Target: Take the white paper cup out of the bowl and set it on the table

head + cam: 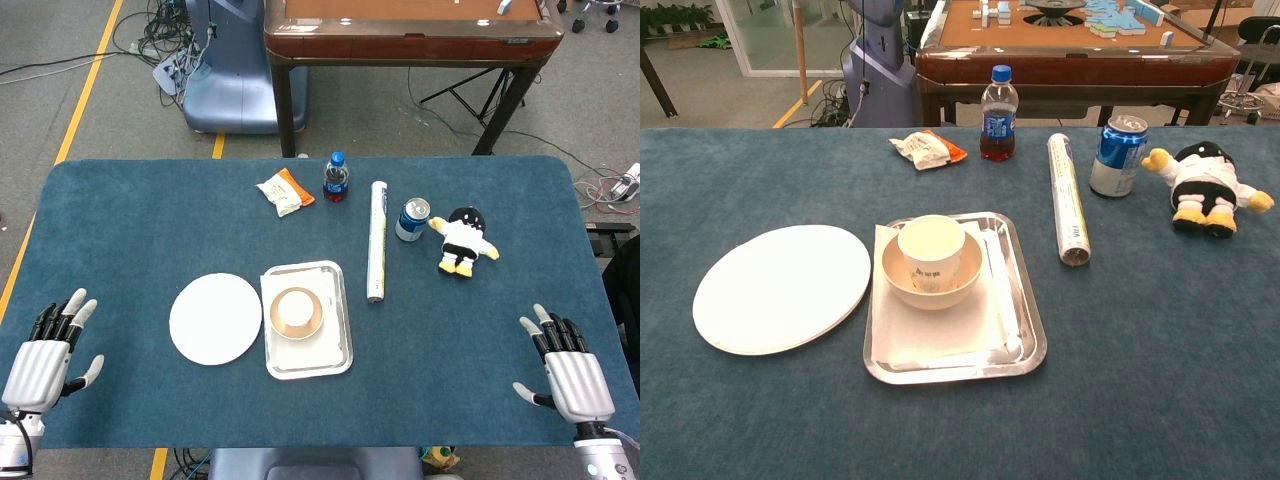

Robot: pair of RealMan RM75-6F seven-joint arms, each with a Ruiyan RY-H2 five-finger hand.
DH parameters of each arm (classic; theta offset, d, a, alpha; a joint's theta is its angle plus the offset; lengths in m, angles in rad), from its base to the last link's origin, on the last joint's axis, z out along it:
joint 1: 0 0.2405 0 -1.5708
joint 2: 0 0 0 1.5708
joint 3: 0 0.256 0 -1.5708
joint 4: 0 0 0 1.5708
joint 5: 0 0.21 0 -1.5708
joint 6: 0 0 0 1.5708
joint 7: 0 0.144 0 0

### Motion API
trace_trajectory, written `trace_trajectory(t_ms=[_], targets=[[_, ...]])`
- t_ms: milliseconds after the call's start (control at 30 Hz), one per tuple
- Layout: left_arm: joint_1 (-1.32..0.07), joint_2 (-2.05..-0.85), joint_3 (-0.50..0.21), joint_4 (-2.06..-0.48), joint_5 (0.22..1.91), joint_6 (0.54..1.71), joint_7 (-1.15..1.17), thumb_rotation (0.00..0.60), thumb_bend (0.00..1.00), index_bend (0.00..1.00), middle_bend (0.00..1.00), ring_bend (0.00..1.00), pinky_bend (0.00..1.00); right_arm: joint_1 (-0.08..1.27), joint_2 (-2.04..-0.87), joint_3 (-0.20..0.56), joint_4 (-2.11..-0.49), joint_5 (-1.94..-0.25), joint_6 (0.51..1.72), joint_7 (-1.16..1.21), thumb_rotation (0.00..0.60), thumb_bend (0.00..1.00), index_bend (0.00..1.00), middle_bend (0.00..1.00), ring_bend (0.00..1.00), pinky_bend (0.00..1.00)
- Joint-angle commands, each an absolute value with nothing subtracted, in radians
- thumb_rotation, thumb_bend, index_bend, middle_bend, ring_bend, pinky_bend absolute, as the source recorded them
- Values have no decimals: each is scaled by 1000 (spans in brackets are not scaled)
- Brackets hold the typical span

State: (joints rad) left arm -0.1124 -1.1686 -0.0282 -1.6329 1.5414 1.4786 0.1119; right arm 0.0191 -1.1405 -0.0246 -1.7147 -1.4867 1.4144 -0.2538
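- The white paper cup (pixel 931 252) stands upright inside the shallow tan bowl (pixel 968 277), which sits on a white paper liner in the rectangular silver metal tray (pixel 1025 330) near the middle of the blue felt-covered table (pixel 1160 380); the cup has not been touched.
- A thin paper cup will likely crush if squeezed hard, and the low bowl gives little room for fingers below its rim.
- The bowl rests loose on the liner, so a slanted pull could drag or tip it, or slide the tray.
- A flat round white plate (pixel 780 287) lies just left of the tray, touching or almost touching its edge; setting the cup half on it could leave the cup tilted.
- A rolled tube in clear wrap (pixel 1067 200) lies to the right of the tray, and a careless sweep could set it rolling.
- The left hand (pixel 42 362) hovers over the near left corner, fingers spread, holding nothing.
- The right hand (pixel 570 372) hovers over the near right corner, likewise spread and empty.
- Both hands are well apart from the cup, so either faces a long reach in which aim may drift.
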Motion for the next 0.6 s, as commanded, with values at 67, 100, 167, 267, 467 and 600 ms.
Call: trace_trajectory(t_ms=[67,100,167,267,467,600], targets=[[-143,-1171,-34,-1664,1578,1464,194,600,319,152,0,0,0,24,-1139,-19,-1713,-1471,1401,-249,600,202,0,0,0,0],[-151,-1175,-33,-1672,1591,1458,219,600,319,175,0,0,0,27,-1138,-17,-1713,-1465,1396,-245,600,202,0,0,0,0],[-168,-1181,-31,-1687,1612,1442,259,600,319,190,0,0,0,31,-1136,-12,-1712,-1453,1387,-240,600,201,0,0,0,0],[-191,-1200,-34,-1691,1634,1425,304,600,319,190,0,0,0,35,-1133,-7,-1709,-1438,1378,-230,600,201,0,0,0,0],[-238,-1221,-46,-1707,1646,1375,358,600,319,190,0,0,0,39,-1128,4,-1706,-1413,1370,-214,600,202,0,0,0,0],[-269,-1227,-54,-1741,1623,1324,388,600,319,190,0,0,0,49,-1130,8,-1704,-1395,1347,-213,600,202,0,0,0,0]])
